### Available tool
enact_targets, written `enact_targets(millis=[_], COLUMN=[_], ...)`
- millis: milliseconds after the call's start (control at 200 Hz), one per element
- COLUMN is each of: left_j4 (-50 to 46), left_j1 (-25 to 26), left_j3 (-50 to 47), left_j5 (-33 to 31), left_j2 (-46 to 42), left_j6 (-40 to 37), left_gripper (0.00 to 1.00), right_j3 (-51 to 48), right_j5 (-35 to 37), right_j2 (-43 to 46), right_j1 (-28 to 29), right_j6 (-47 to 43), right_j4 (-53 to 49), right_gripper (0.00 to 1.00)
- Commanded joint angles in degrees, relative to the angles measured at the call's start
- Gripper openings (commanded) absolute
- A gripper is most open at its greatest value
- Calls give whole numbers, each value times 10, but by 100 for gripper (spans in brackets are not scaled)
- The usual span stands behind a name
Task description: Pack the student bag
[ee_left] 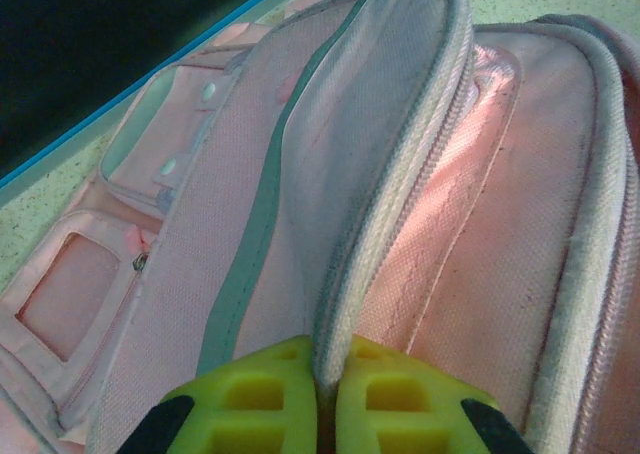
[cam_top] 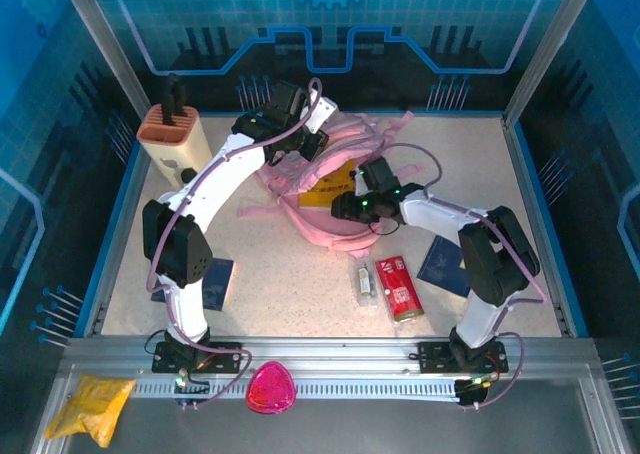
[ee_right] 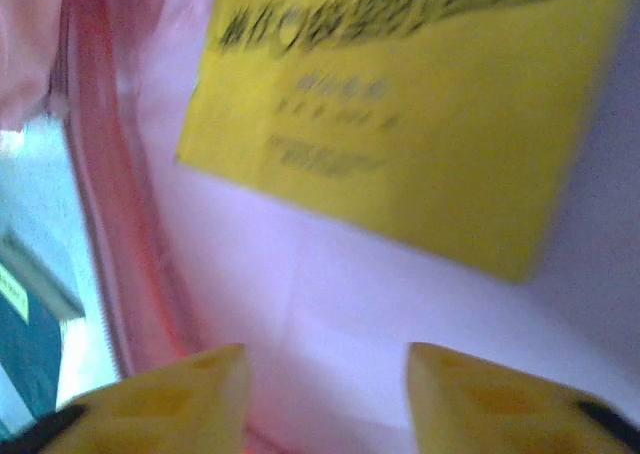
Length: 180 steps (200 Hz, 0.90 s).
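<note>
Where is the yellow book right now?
In the top view, the yellow book lies inside the open student bag, mid-table, right beside the right gripper.

student bag (ee_left: 500, 224): pink, grey-edged zips, pale panels. leaflet (ee_right: 400, 104): yellow, dark print. packet (cam_top: 398, 286): red, white lettering. booklet (cam_top: 445, 264): dark blue. holder (cam_top: 175, 144): cream, orange top. table (cam_top: 290, 284): beige, speckled.

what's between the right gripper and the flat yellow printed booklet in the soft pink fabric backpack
bare pink lining of the backpack, in the right wrist view
</note>
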<state>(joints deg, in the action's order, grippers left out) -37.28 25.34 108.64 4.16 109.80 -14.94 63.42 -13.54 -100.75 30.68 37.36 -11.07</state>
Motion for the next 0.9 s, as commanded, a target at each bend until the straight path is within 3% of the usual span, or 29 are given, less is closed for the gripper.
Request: enact_targets(millis=[0, 140, 315, 625, 895], left_j4=[60, 59, 57, 54, 11], left_j1=[-7, -8, -10, -24, -34], left_j3=[-2, -6, -20, -35, -42], left_j5=[23, 34, 42, 60, 52], left_j2=[-32, -33, -45, -57, -54], left_j6=[14, 9, -1, -5, -37], left_gripper=[0, 0, 0, 0, 0], right_j3=[21, 43, 39, 30, -41], right_j5=[6, 19, 56, 95, 3], right_j2=[-43, -84, -89, -68, 32], right_j1=[30, 21, -10, -57, -41], right_j6=[7, 10, 10, -1, -30], right_j4=[-2, 55, 99, 112, 126], right_gripper=[26, 11, 5, 12, 24])
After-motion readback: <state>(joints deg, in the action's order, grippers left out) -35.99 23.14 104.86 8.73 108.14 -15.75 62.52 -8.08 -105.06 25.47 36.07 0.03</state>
